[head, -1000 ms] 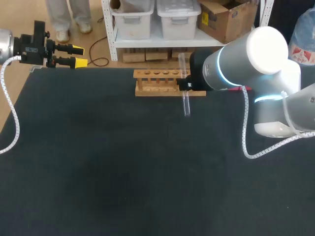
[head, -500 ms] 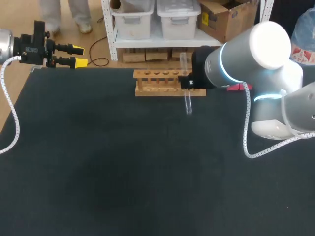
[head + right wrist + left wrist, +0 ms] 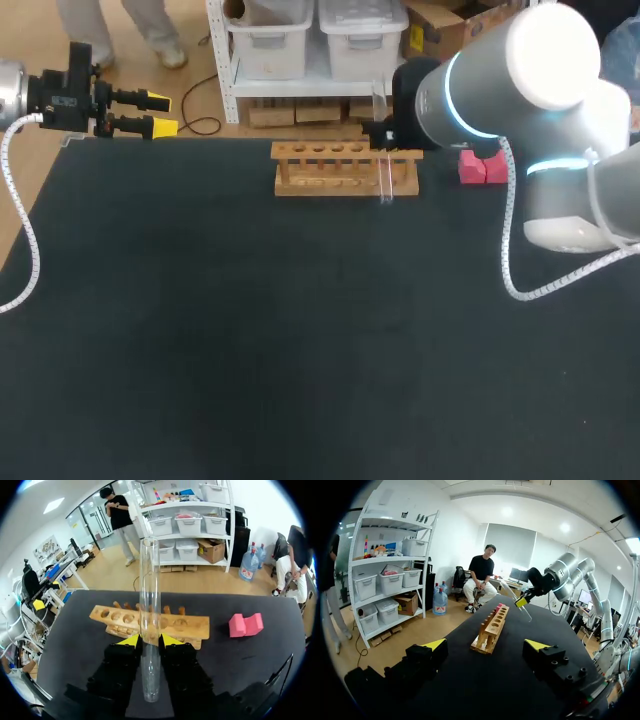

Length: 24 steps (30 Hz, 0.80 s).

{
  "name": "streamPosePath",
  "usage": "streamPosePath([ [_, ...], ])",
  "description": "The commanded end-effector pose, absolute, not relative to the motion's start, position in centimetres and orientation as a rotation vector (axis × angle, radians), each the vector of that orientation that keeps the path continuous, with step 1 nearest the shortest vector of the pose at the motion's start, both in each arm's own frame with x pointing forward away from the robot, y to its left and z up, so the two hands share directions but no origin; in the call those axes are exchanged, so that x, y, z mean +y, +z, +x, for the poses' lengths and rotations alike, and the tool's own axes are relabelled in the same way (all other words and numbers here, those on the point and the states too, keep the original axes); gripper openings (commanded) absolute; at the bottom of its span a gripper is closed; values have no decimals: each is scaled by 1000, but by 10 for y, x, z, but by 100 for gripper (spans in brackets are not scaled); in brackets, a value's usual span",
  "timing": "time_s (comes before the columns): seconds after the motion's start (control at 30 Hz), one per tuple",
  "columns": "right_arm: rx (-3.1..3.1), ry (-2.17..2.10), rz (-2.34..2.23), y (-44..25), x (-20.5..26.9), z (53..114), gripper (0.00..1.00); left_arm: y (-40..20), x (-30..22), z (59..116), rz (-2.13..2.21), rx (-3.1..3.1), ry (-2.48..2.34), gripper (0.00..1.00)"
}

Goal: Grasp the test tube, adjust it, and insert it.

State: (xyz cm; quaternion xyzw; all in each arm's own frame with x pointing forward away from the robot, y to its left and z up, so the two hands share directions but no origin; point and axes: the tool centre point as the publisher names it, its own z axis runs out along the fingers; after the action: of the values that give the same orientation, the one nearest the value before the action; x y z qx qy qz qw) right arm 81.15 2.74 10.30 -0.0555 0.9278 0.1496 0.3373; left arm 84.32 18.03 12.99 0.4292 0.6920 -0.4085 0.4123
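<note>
A clear glass test tube point(image 3: 382, 150) leans at a slant with my right gripper point(image 3: 386, 136) shut on its middle. The tube hangs over the right end of the wooden rack point(image 3: 330, 170), which has a row of round holes. In the right wrist view the tube point(image 3: 149, 605) runs up between the yellow fingertips point(image 3: 131, 640), with the rack point(image 3: 187, 625) just ahead. My left gripper point(image 3: 160, 113) is open and holds nothing at the table's far left corner. From its wrist view, the left gripper point(image 3: 486, 645) looks along the rack point(image 3: 490, 632) toward the held tube point(image 3: 519, 602).
A pink block point(image 3: 482, 166) sits on the dark table mat point(image 3: 300, 330) just right of the rack, also seen as the pink block point(image 3: 245, 624) beside the rack in the right wrist view. The right arm's white cable point(image 3: 505, 250) hangs over the table's right side.
My right arm has lifted the tube higher at the rack's right end. The left arm has stayed still.
</note>
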Motion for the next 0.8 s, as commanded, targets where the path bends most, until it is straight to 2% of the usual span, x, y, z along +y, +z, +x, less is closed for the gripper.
streamPosePath([
  [0.03, 1930, 298, -11, 116, 24, 802, 0, 129, 181, 843, 1080, 1736, -1028, 100],
  [0.8, 1439, 262, 29, 172, 18, 847, 0, 129, 181, 843, 1080, 1736, -1028, 100],
])
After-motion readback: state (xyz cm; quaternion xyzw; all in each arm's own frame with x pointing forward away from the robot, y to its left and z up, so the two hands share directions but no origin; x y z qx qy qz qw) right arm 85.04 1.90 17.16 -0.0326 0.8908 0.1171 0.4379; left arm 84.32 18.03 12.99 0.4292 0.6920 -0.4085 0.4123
